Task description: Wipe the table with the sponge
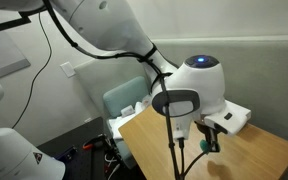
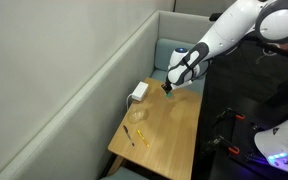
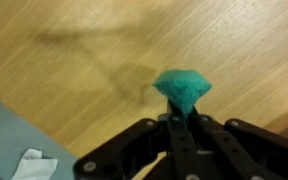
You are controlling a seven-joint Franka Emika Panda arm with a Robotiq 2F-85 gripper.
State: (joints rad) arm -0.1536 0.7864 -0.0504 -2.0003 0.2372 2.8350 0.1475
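In the wrist view my gripper [image 3: 182,120] is shut on the teal-green sponge [image 3: 182,88], which is pinched so that it bulges out past the fingertips. The sponge hangs over the light brown wooden table [image 3: 74,50]; whether it touches the wood I cannot tell. In both exterior views the gripper [image 1: 206,140] [image 2: 167,90] points down over the far part of the table [image 1: 254,155] [image 2: 169,135], close to the white box. The sponge is just a small green blob there.
A white box [image 1: 230,118] [image 2: 139,92] lies on the table near the gripper. The pale blue-grey chair [image 1: 124,100] [image 2: 174,50] [image 3: 9,150] stands at the table's end. Small objects [image 2: 134,133] lie mid-table. A wall runs along one side.
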